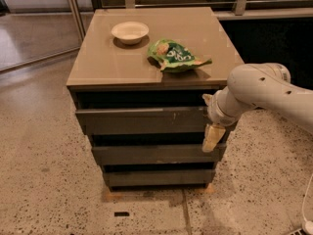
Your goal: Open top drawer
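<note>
At the right end of the top drawer (142, 120), the gripper (213, 137) is hanging, fully open.
Three flat grey drawer fronts (151, 154) are sitting below one glossy top (107, 62), one round bowl (130, 32), one crinkly green bag (176, 57).

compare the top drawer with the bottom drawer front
The top drawer looks wider than the bottom drawer front. The top drawer has small pale scratch marks right of centre; the bottom drawer front shows none. The hand hangs by the top drawer's right end, well above the bottom drawer front. Both are dark grey-brown, flat and handleless.
</note>
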Robot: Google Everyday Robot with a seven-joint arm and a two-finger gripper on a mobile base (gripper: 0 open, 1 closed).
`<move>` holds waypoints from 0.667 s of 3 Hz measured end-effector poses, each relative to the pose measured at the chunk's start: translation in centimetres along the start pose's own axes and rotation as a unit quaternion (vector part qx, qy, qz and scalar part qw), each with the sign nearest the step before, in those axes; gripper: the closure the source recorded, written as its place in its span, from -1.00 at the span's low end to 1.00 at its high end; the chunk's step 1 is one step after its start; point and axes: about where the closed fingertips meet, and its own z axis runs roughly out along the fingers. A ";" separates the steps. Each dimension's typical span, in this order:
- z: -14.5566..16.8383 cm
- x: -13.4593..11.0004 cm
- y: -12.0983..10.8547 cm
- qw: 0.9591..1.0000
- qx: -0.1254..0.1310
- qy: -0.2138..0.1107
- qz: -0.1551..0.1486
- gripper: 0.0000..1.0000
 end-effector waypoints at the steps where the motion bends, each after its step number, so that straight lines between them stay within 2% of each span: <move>1: 1.6 0.3 -1.6 1.000 0.010 -0.009 -0.003 -1.00; 2: 3.3 0.5 -3.2 1.000 0.011 -0.013 -0.004 -1.00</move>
